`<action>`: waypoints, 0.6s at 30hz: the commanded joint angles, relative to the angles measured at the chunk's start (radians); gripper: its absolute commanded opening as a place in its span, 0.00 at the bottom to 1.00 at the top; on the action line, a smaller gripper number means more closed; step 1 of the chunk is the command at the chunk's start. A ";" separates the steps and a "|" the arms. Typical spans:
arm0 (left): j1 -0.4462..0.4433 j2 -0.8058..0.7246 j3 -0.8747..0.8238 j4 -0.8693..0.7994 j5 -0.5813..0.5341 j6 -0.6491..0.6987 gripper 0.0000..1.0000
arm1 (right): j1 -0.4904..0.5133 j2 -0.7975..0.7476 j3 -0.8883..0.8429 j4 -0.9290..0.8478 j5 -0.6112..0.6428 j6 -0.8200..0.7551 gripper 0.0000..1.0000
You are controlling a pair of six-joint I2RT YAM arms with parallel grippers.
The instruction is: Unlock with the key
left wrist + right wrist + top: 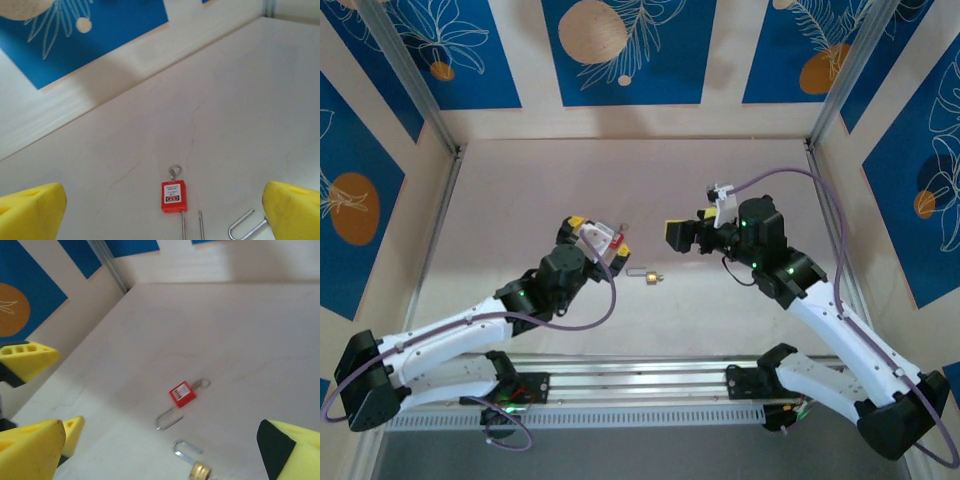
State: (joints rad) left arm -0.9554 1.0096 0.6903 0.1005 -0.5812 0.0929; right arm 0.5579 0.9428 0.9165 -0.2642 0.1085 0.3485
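Both arms hover over the pale tabletop (540, 190) with nothing in hand. Your left gripper (598, 237) is spread wide, its yellow fingertip pads (35, 212) far apart and empty, and your right gripper (161, 432) matches it, wide and empty. Below and between them lies the small red rectangular padlock (173, 196), flat on its side. The tiny silvery metal key (174, 171) appears to sit in the end of the lock's body opposite the long steel shackle (167, 420), with only its round bow sticking out; it is too small for you to tell how deep it goes. One leg of that shackle ends clear of the body, which suggests the lock is open and would explain why neither hand is gripping. Just beside it rests a small brass padlock (200, 471) with its own short steel shackle, touched by neither arm. If you judge the red lock not yet free, the key's bow is the part to pinch, and it looks small enough to slip from such broad pads.
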 commanded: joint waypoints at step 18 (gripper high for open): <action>0.471 0.001 -0.412 0.641 -0.042 0.109 1.00 | -0.283 0.088 -0.346 0.644 0.113 -0.353 0.99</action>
State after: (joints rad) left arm -0.5625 0.9977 0.3527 0.5442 -0.7078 0.2317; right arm 0.3180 1.0660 0.6479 0.1730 0.2985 -0.0200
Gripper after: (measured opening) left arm 0.998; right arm 0.991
